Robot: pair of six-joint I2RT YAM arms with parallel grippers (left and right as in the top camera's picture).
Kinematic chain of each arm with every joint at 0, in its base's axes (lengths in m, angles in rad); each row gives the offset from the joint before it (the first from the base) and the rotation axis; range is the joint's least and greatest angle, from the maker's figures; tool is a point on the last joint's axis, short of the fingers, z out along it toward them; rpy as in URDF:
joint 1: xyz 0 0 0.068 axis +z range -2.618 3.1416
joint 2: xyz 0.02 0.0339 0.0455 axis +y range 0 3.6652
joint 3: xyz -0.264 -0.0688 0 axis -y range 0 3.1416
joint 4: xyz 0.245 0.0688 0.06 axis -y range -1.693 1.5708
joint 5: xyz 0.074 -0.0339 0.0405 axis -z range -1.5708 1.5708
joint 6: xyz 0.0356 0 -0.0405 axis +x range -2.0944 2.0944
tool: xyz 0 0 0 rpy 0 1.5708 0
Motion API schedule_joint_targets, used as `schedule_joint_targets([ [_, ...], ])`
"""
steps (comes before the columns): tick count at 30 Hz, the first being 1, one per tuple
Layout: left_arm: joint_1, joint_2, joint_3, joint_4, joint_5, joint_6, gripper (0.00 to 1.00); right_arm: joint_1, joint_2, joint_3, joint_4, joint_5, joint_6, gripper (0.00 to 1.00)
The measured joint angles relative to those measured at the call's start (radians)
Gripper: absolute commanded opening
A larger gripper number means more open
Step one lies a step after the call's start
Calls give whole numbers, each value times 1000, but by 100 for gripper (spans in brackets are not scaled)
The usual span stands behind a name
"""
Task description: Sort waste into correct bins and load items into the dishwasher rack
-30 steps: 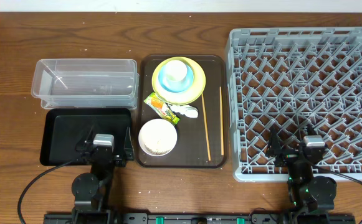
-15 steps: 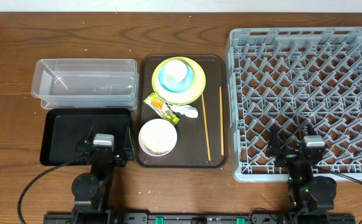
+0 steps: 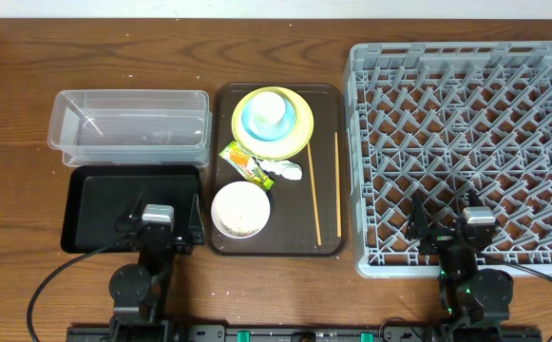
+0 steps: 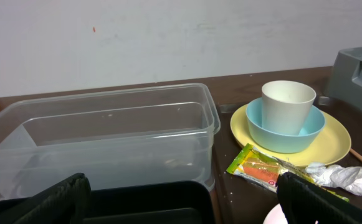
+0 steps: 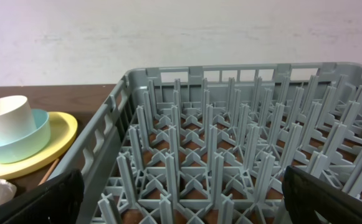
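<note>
Brown worktop (image 3: 19,95), nothing sorted yet: snack wrapper (image 3: 245,163) and tissue (image 3: 287,171) lie on the serving tray (image 3: 328,245) beside the yellow plate (image 3: 299,133), clear tub (image 3: 128,123) left, rack (image 3: 466,142) right. Left claw (image 4: 181,205) and right claw (image 5: 181,202) gape wide, empty; I judge the first pick comes next, lowering the left one squarely over the wrapper

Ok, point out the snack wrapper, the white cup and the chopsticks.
snack wrapper (image 3: 244,163): overhead view, middle of the packet.
white cup (image 4: 288,107): left wrist view, its front wall.
chopsticks (image 3: 314,195): overhead view, mid-length of the left stick.
</note>
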Motion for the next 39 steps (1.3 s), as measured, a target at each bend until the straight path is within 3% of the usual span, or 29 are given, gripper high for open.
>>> schedule_joint_targets([
  [16, 0, 0, 0, 17, 69, 51, 98, 0, 0, 0, 0, 0, 0, 99],
  [22, 0, 3, -8, 126, 257, 52, 98, 0, 0, 0, 0, 0, 0, 99],
  [29, 0, 7, -5, 161, 426, -185, 98, 0, 0, 0, 0, 0, 0, 99],
  [35, 0, 106, 145, -20, 440, -320, 98, 0, 0, 0, 0, 0, 0, 99],
  [39, 0, 319, 358, -221, 429, -350, 98, 0, 0, 0, 1, 0, 0, 99],
])
